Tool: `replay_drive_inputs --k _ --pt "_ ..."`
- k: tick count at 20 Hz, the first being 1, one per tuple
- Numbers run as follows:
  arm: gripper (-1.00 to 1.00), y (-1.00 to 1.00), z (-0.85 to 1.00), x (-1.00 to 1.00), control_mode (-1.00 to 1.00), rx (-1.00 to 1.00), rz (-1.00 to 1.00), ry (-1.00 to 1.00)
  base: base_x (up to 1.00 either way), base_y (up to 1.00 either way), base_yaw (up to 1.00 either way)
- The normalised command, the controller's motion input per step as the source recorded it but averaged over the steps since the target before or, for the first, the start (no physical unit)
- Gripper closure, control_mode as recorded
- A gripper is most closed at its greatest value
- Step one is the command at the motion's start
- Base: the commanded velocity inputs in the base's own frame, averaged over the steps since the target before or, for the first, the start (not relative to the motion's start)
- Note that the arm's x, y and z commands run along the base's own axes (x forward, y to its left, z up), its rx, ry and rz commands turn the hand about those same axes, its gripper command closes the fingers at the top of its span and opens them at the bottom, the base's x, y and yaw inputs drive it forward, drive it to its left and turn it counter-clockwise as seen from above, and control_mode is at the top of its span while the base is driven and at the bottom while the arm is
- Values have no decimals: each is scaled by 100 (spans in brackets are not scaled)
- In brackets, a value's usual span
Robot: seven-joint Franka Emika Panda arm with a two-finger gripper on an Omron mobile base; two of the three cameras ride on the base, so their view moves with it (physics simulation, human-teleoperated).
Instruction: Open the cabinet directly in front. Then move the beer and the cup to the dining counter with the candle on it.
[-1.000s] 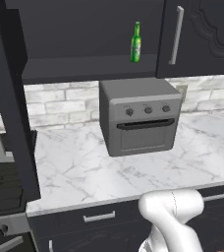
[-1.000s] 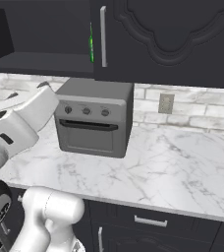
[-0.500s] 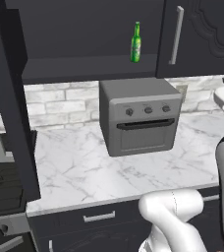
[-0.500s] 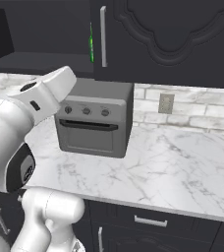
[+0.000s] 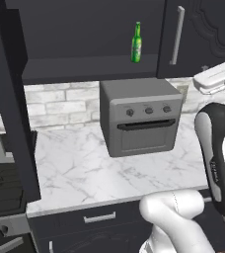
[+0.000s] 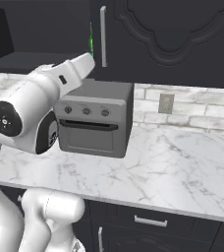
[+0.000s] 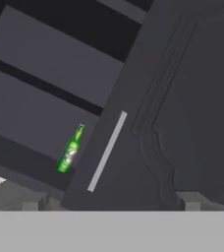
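Note:
The cabinet (image 5: pixel 203 34) hangs above the counter. Its left door (image 5: pixel 11 99) is swung open and its right door (image 6: pixel 173 34) is closed, with a slim silver handle (image 6: pixel 103 37). The beer (image 5: pixel 136 43) stands upright on the open shelf, just left of the closed door's edge. From the right base view it is a green sliver (image 6: pixel 91 42) behind that edge. In the hand view my gripper (image 7: pixel 111 202) is open and holds nothing. It faces the closed door's handle (image 7: pixel 106 151) from a distance, with the beer (image 7: pixel 69 151) beside the handle. The cup, the dining counter and the candle are out of view.
A grey toaster oven (image 5: pixel 139 118) stands on the marble counter (image 5: pixel 85 173) below the open shelf. A wall outlet (image 6: pixel 166 103) sits in the brick backsplash. Dark drawers (image 5: pixel 99 217) run under the counter edge. My raised arm (image 6: pixel 30 113) crosses in front of the oven.
My arm has risen further in the right base view and come into the left one from the right, lifting the hand towards the cabinet. The gripper stays open. The beer and the doors have not moved.

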Motion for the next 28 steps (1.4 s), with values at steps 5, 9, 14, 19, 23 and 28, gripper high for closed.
replay_drive_inputs --k 5,9,14,19,23,28 --pt "-100 -29 0 75 -100 7 0 11 0 0 0" --pt "-100 -11 0 72 -100 0 0 9 0 0 0" --pt "-100 -6 0 69 -100 1 0 10 0 0 0" --pt "-100 0 -1 69 -100 8 0 9 0 0 0" --pt "-100 -1 -4 74 -100 11 0 7 0 0 0" --pt "-100 0 -19 87 -100 11 0 5 0 0 0"
